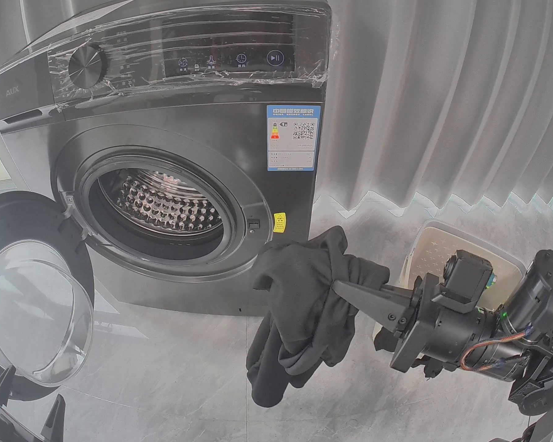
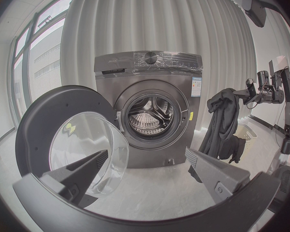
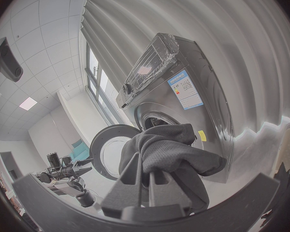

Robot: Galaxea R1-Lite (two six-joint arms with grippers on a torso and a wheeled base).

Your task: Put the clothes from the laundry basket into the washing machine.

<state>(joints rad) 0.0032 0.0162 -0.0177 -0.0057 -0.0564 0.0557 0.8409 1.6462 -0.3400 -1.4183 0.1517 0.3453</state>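
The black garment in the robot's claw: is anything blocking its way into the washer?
Nothing visible does. The black garment hangs from the right gripper; the round glass door of the grey front-loading washing machine is swung aside, leaving the steel drum clear.

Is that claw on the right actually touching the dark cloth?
Touching. The right wrist view shows the right gripper shut on the dark garment, with the fabric pinched inside its grip.
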